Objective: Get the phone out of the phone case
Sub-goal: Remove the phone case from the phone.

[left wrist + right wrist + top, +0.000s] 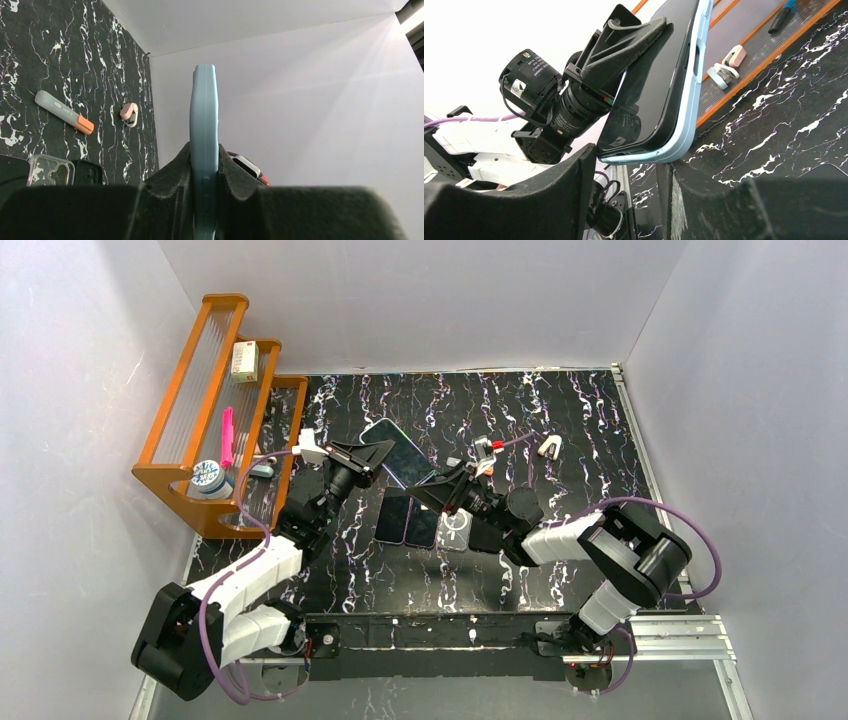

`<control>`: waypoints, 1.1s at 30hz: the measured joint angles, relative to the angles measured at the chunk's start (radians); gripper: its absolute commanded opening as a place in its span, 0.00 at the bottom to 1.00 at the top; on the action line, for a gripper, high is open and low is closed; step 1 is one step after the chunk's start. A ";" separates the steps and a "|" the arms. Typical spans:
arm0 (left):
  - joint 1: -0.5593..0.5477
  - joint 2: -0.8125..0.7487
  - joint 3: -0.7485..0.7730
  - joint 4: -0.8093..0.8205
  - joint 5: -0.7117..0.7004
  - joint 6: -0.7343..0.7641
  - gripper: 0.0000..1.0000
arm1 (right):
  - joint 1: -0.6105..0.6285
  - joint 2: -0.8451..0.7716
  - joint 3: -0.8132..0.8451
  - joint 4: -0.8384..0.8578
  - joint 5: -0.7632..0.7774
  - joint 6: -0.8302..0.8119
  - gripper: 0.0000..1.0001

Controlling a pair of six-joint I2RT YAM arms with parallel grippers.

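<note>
The phone (651,85), black screen showing, sits in a light blue phone case (686,127) and is held up off the table. My left gripper (204,167) is shut on the cased phone, edge-on in its wrist view, with one finger (634,42) pressed on the screen. In the top view this gripper (372,456) holds the phone (398,452) above mid-table. My right gripper (629,161) is open, its fingertips level with the phone's bottom end. The left fingertip sits at the phone's corner and the right one under the case. Seen from the top view, the right gripper (437,487) is at the phone's near right corner.
An orange wooden rack (175,410) stands at the left with a pink pen (227,435) and a tape roll (209,478). Two dark phones (408,520) and a clear case (50,170) lie below the grippers. A grey marker (64,112) and a small clip (549,447) lie farther back.
</note>
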 measured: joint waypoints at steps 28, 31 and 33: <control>0.010 -0.004 -0.003 -0.041 0.059 -0.090 0.00 | -0.049 0.051 0.001 0.057 -0.205 -0.211 0.20; 0.009 -0.004 -0.003 -0.045 0.069 -0.090 0.00 | -0.069 0.054 0.002 0.058 -0.250 -0.232 0.18; 0.008 -0.004 -0.003 -0.045 0.074 -0.090 0.00 | -0.081 0.054 0.003 0.058 -0.271 -0.234 0.18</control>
